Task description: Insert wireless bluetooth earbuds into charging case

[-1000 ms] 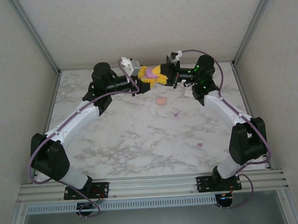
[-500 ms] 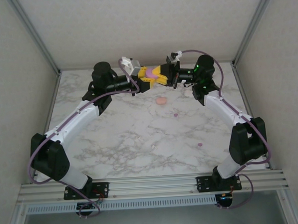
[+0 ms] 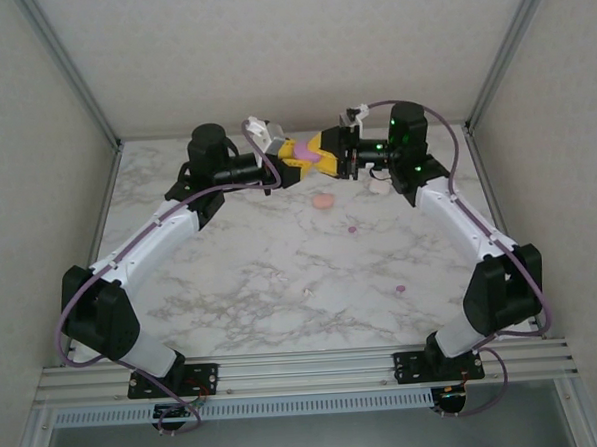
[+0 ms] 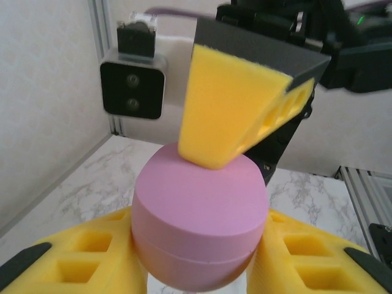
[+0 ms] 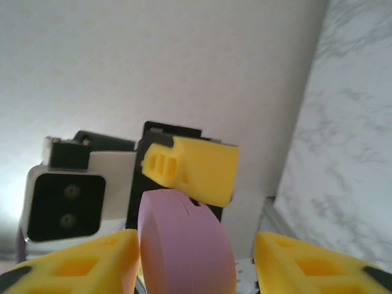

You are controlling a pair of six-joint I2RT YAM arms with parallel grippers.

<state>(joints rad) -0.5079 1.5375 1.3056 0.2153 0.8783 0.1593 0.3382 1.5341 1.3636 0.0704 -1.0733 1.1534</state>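
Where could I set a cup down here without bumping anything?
Bare marble lies between the left arm and the salmon-pink bud, and along the near edge between the arm bases. Far centre is crowded: left gripper and right gripper meet at the purple case.

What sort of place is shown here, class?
Probably a lab robot cell: left arm and right arm bolted to an aluminium rail, a marble-patterned tabletop, plain white panels around it.
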